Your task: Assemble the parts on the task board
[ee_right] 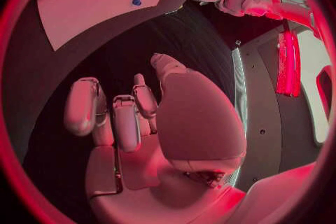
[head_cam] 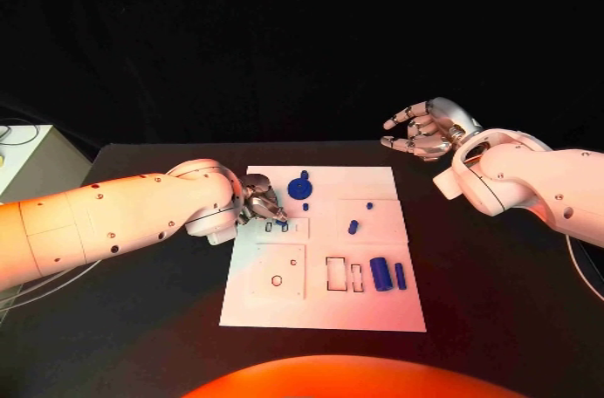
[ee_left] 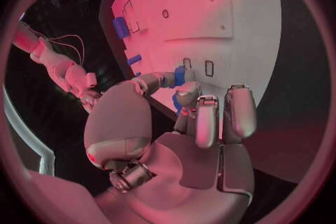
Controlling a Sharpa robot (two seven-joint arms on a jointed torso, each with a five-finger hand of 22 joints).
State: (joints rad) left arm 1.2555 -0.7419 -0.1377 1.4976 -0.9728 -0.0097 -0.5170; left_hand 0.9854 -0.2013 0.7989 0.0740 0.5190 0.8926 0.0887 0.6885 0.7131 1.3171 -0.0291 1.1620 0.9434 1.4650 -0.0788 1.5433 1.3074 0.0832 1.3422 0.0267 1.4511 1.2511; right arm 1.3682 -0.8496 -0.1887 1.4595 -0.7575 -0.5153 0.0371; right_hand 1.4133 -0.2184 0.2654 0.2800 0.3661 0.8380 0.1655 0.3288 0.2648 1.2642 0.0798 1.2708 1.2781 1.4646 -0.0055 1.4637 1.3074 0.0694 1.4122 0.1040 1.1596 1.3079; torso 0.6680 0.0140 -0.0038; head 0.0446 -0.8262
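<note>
The white task board (head_cam: 378,184) lies in the middle of the black table. My left hand (head_cam: 258,199) hovers over its left part, just above two small slots (head_cam: 271,227). In the left wrist view the thumb and a finger pinch a small blue part (ee_left: 179,75) close to those slots (ee_left: 209,68). A round blue part (head_cam: 299,188) lies beside that hand, and two long blue blocks (head_cam: 381,273) lie at the board's near right. My right hand (head_cam: 424,129) hangs beyond the board's far right corner, fingers loosely bent and apart, holding nothing.
Small blue pieces (head_cam: 353,227) lie mid-board. Rectangular cutouts (head_cam: 336,273) and a round hole (head_cam: 276,280) mark the near part of the board. A pale box (head_cam: 25,162) stands at the table's far left edge.
</note>
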